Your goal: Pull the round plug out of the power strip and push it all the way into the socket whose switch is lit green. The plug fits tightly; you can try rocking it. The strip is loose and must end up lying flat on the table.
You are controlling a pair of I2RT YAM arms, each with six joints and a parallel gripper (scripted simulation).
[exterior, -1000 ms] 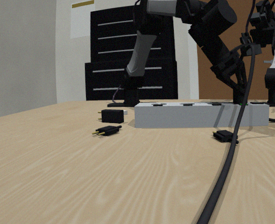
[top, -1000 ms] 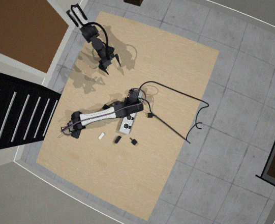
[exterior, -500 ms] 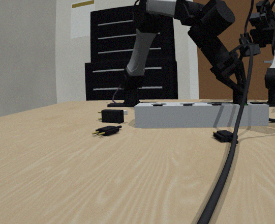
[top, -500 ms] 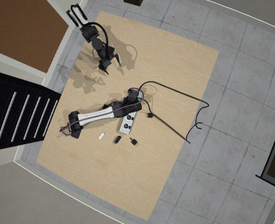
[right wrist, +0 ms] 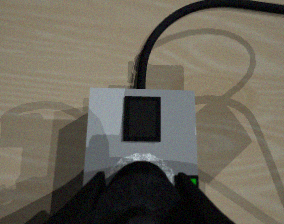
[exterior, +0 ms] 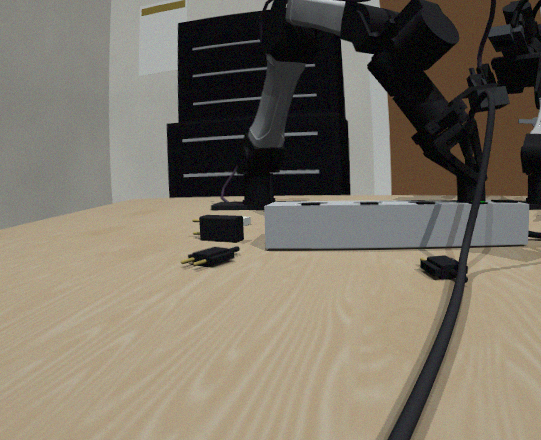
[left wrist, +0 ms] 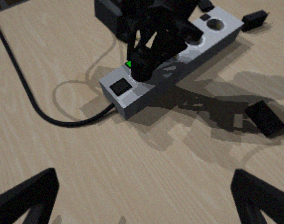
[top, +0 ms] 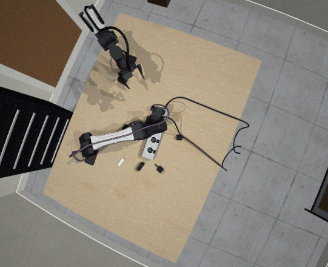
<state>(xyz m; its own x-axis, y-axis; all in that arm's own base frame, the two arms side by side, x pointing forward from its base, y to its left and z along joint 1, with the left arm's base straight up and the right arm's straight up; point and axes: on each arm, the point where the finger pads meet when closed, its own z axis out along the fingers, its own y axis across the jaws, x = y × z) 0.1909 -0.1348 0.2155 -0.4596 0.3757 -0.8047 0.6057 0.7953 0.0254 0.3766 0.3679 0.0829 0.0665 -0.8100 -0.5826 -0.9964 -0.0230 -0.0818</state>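
Note:
The power strip (top: 150,156) (exterior: 357,227) (left wrist: 133,105) (right wrist: 105,115) lies flat on the table. A green-lit switch (left wrist: 128,64) (right wrist: 194,181) shows near its cord end. The black round plug (exterior: 469,192) (left wrist: 142,71) (right wrist: 142,192) stands upright at the socket beside that switch. Whether it is fully seated cannot be told. My right gripper (exterior: 479,175) (right wrist: 141,181) is shut on the round plug, a finger on either side, and hides much of it. My left gripper (top: 136,84) (left wrist: 144,177) is open and empty, well away from the strip.
A loose black plug (top: 159,168) (exterior: 212,256), a black adapter block (top: 140,166) (exterior: 221,228) and a white block (top: 120,162) lie past the strip's far end. Another black plug (top: 179,137) (exterior: 442,267) lies beside the strip. A black cable (top: 201,152) (exterior: 442,350) runs past it.

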